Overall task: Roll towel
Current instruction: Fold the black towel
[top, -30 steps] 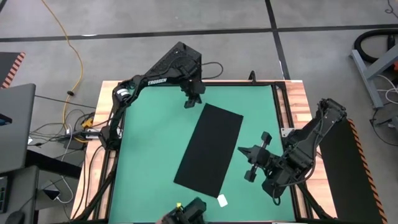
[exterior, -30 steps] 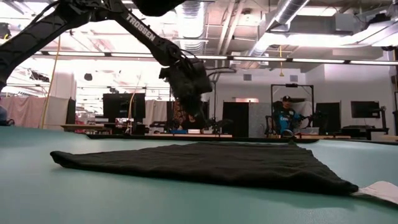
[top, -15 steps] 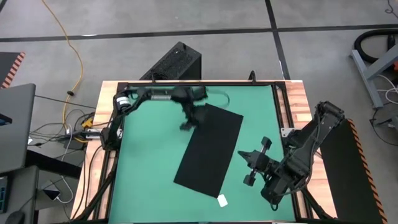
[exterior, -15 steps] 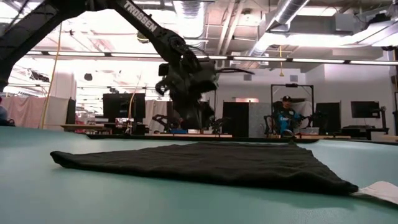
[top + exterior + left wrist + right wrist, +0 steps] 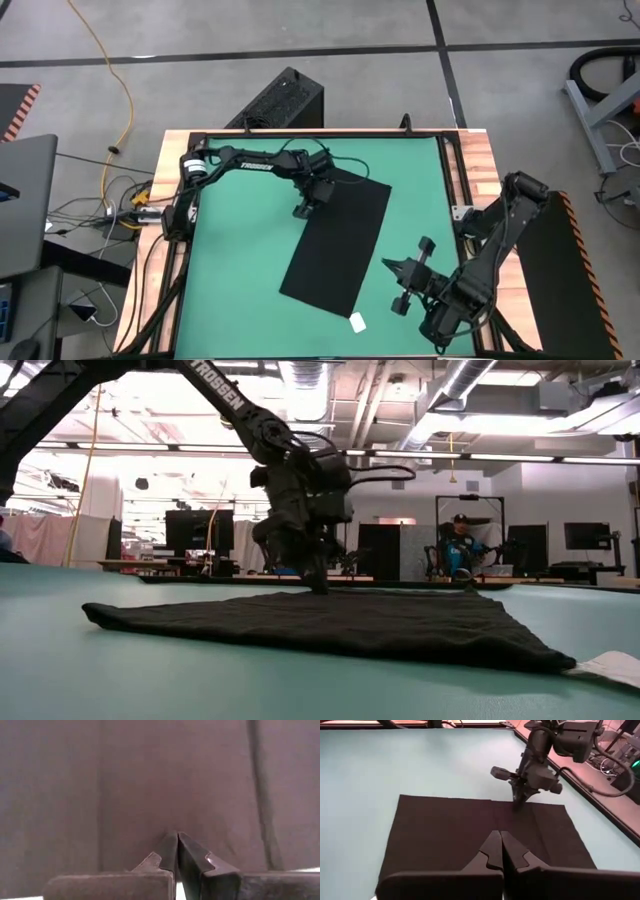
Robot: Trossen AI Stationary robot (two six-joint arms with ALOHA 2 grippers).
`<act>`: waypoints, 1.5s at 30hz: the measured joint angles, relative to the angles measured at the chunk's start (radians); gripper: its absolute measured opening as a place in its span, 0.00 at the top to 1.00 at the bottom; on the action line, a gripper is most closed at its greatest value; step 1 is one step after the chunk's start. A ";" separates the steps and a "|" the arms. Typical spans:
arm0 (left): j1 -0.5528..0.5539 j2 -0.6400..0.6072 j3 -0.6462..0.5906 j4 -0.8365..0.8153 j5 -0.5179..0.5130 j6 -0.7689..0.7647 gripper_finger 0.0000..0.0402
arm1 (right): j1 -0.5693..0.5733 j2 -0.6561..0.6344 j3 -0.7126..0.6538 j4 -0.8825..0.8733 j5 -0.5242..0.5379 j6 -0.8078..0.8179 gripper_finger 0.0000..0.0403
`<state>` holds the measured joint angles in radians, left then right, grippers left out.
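The black towel (image 5: 335, 240) lies flat on the green table, its long sides slanting from far right to near left. Its white tag (image 5: 357, 322) is at the near corner and also shows in the low view (image 5: 610, 665). My left gripper (image 5: 301, 211) is shut, and its tips are down at the towel's left long edge, toward the far end. It also shows in the low view (image 5: 318, 586) and the right wrist view (image 5: 516, 806). My right gripper (image 5: 387, 264) is shut and empty. It hovers just off the towel's right long edge and points at the towel (image 5: 470, 835). My left gripper's shut fingertips (image 5: 176, 837) come down on the towel's top just inside its left long edge (image 5: 510, 805), slanting from above. The towel lies flat on the table under them. I cannot tell whether the fingers have any cloth between them.
A black vented box (image 5: 285, 100) stands on the floor beyond the table's far edge. A dark frame and wooden border (image 5: 470, 170) run round the green mat. Bare mat lies left of the towel (image 5: 240, 260). A person (image 5: 460, 550) sits in the room behind.
My left gripper has come from the table's far edge toward the near edge and gone down onto the towel's left long edge. My right arm has drawn a little toward the near edge. The towel has kept still.
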<state>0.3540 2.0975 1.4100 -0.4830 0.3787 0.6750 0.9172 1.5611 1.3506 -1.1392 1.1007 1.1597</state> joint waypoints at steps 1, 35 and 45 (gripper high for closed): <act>0.001 -0.003 -0.012 0.006 -0.009 -0.003 1.00 | 0.002 0.000 0.000 0.002 0.000 0.003 0.99; -0.286 -0.791 -0.759 0.408 -0.495 -0.591 1.00 | -0.093 0.161 -0.001 0.070 -0.001 -0.102 0.97; -0.235 -0.826 -0.786 0.323 -0.674 -0.588 1.00 | -0.135 0.160 0.000 0.243 -0.029 -0.319 0.96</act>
<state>0.1190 1.2714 0.6236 -0.1595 -0.2953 0.0875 0.7826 1.7214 1.3502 -0.8963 1.0720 0.8402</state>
